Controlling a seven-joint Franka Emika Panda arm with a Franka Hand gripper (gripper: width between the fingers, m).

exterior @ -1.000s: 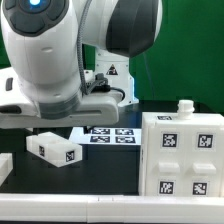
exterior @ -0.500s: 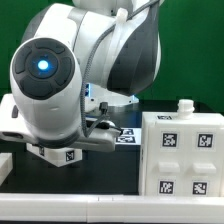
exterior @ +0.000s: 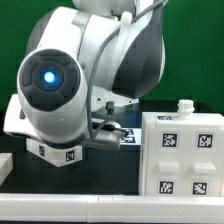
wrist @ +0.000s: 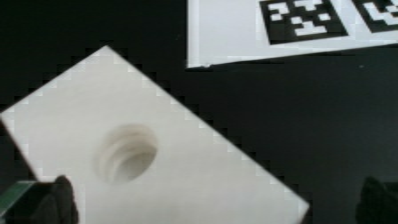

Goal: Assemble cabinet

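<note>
The big white cabinet box (exterior: 180,150), with several tags on its front, stands at the exterior view's right. A small white tagged cabinet block (exterior: 58,152) lies on the black table under the arm, which hides most of it. In the wrist view this block (wrist: 134,135) shows a flat white face with a round hole. My gripper (wrist: 210,205) is open above it. One dark fingertip (wrist: 36,200) is at the block's edge. The other (wrist: 384,200) is clear of it over black table. In the exterior view the arm's body hides the gripper.
The marker board (exterior: 126,136) lies on the table behind the small block, and it also shows in the wrist view (wrist: 294,30). A small white knob (exterior: 184,106) sticks up from the big box. A white piece (exterior: 4,165) lies at the exterior view's left edge.
The arm has swung round and come down over the small block, which now mostly hides behind it. The big box and the block have not moved.
</note>
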